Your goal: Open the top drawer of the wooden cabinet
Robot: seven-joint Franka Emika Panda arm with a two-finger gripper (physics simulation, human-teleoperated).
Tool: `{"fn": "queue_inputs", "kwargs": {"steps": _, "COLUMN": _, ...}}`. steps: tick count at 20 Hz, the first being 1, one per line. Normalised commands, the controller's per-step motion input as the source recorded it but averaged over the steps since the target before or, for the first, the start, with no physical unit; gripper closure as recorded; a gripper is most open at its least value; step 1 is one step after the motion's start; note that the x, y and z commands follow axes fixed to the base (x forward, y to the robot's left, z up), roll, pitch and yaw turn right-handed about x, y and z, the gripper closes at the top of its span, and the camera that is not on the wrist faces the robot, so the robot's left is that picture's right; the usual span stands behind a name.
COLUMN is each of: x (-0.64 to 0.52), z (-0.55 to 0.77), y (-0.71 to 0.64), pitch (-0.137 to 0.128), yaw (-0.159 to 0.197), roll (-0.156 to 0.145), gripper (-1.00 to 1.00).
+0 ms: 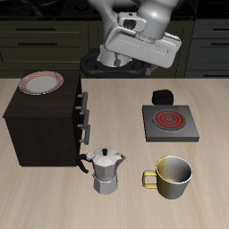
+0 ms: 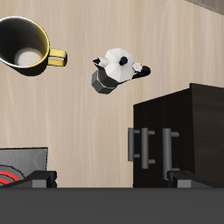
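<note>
The wooden cabinet (image 1: 40,125) stands on the table, dark brown, with a column of silver handles on one side face. The top drawer (image 1: 80,95) is the uppermost one and looks shut flush with the face. In the wrist view the cabinet (image 2: 197,122) shows from above, with the top drawer's handle (image 2: 166,146) nearest the cabinet's top. My gripper (image 1: 111,59) hangs high above the table, behind the drawer face and well apart from it. In the wrist view my gripper (image 2: 112,180) is open, its fingertips (image 2: 39,180) wide apart with nothing between them.
A red-rimmed plate (image 1: 42,83) lies on the cabinet's top. A silver moka pot (image 1: 107,169) stands just in front of the drawers, beside a yellow mug (image 1: 171,175). A stove plate with a red coil (image 1: 169,121) lies farther back.
</note>
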Motion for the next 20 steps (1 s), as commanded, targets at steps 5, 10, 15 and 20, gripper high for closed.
{"fn": "queue_inputs", "kwargs": {"steps": 5, "x": 0.21, "z": -0.40, "y": -0.03, "pitch": -0.033, "yaw": 0.086, "roll": -0.257, "gripper": -1.00}}
{"fn": "queue_inputs", "kwargs": {"steps": 10, "x": 0.09, "z": -0.31, "y": 0.08, "pitch": 0.037, "yaw": 0.002, "roll": -0.142, "gripper": -1.00}}
{"fn": "queue_inputs", "kwargs": {"steps": 15, "x": -0.15, "z": -0.31, "y": 0.07, "pitch": 0.028, "yaw": -0.021, "roll": -0.191, "gripper": -1.00}}
{"fn": "queue_inputs", "kwargs": {"steps": 20, "x": -0.12, "z": -0.06, "y": -0.17, "pitch": 0.006, "yaw": -0.043, "roll": -0.123, "gripper": -1.00}}
